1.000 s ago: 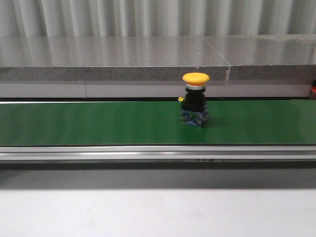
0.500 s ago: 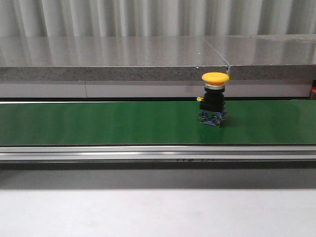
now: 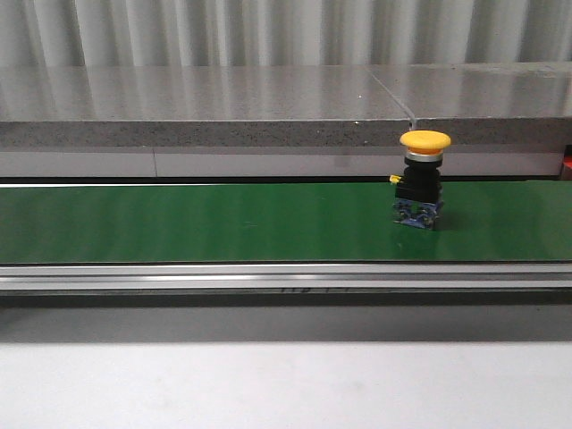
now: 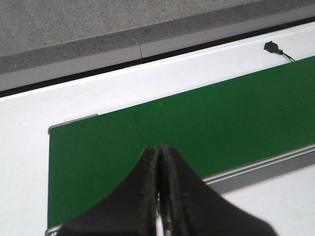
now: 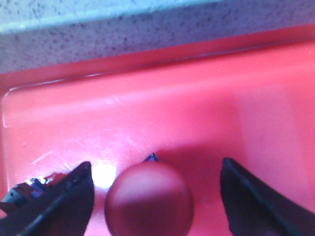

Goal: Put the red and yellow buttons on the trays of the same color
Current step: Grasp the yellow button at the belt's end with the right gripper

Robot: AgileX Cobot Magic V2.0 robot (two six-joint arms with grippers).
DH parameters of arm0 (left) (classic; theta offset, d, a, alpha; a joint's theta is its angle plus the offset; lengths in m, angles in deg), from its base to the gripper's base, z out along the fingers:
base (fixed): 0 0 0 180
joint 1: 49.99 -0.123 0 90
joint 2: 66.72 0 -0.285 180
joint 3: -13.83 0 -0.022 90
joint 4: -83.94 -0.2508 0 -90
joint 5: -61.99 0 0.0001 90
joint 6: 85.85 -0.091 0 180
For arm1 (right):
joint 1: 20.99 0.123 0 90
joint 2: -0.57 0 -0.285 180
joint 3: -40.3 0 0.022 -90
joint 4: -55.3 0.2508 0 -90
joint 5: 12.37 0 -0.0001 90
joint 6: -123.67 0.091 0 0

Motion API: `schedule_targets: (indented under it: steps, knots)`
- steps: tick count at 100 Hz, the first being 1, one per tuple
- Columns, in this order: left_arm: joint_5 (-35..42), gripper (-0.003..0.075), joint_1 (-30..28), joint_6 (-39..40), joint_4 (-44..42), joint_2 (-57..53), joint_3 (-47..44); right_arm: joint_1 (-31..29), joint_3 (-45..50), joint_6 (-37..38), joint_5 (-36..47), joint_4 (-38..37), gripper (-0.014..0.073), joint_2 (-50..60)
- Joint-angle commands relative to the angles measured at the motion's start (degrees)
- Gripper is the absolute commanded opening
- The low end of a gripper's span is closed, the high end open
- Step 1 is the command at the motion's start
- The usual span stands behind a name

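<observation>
A yellow button (image 3: 424, 141) on a black and blue base stands upright on the green conveyor belt (image 3: 223, 223), right of centre in the front view. No gripper shows in that view. In the right wrist view, my right gripper (image 5: 155, 196) is open over the red tray (image 5: 197, 108). The dome of a red button (image 5: 149, 199) sits between its fingers, touching neither. Part of another dark button body (image 5: 19, 194) shows beside one finger. My left gripper (image 4: 158, 150) hangs shut and empty above the belt's end (image 4: 147, 128).
A grey stone ledge (image 3: 206, 98) runs behind the belt. An aluminium rail (image 3: 268, 277) borders the belt's front, with white table (image 3: 268, 384) before it. A small black connector (image 4: 271, 47) lies on the white surface past the belt. A red edge (image 3: 567, 165) shows at far right.
The yellow button has travelled to the right along the belt, from about the centre to right of centre.
</observation>
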Motion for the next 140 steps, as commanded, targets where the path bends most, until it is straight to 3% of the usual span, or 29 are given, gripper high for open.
schedule_targets:
  steps: [1,62,92,124,140]
  knots:
    - [3.93,-0.002,0.34,0.08,1.32,0.01,1.55,-0.16,-2.9,-0.08,0.99,0.16,0.0552,5.79]
    - [3.93,-0.002,0.34,0.08,1.32,0.01,1.55,1.27,-1.33,0.85,-9.65,1.61,0.0552,26.75]
    - [3.93,-0.002,0.34,0.08,1.32,0.01,1.55,4.62,12.72,0.8,-15.01,1.61,0.0552,39.72]
    - [3.93,-0.002,0.34,0.08,1.32,0.01,1.55,10.06,31.85,0.85,-14.73,1.85,0.0552,53.39]
    - [3.93,-0.002,0.34,0.08,1.32,0.01,1.55,13.79,35.47,0.85,-22.61,1.87,0.0552,55.21]
